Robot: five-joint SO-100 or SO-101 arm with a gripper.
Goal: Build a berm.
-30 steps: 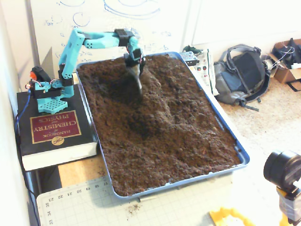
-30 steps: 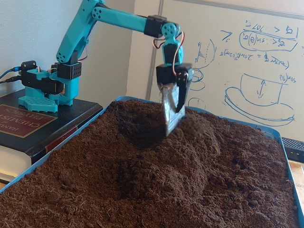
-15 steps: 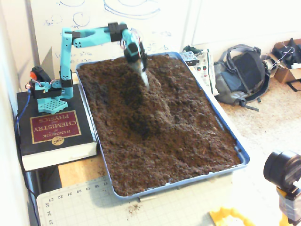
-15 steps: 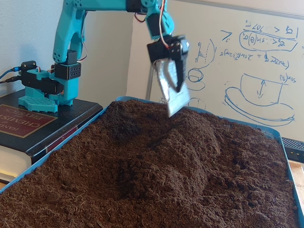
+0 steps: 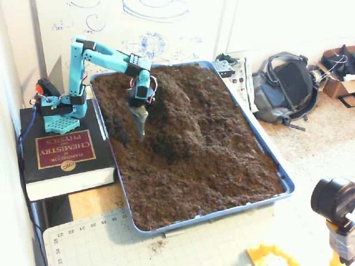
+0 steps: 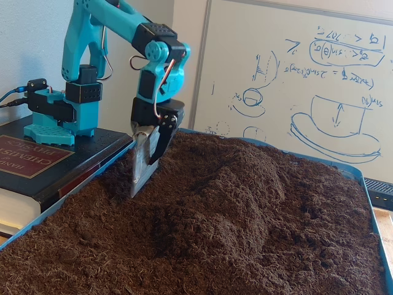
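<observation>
Turquoise plastic arm [image 6: 104, 18], blk servos, red/blk wires, metal-bladed claw [image 6: 140, 175].

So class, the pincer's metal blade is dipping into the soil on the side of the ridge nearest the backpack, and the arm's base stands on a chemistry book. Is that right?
Not quite. In the fixed view from above, the pincer and its blade meet the soil on the book's side of the ridge, away from the backpack. The base does stand on the book.

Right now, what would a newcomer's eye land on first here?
The turquoise arm's tool, a flat metal blade, digs into the soil by the tray's book-side edge. Beside it the berm humps along the tray's middle. The arm's base stands on a chemistry handbook.
</observation>
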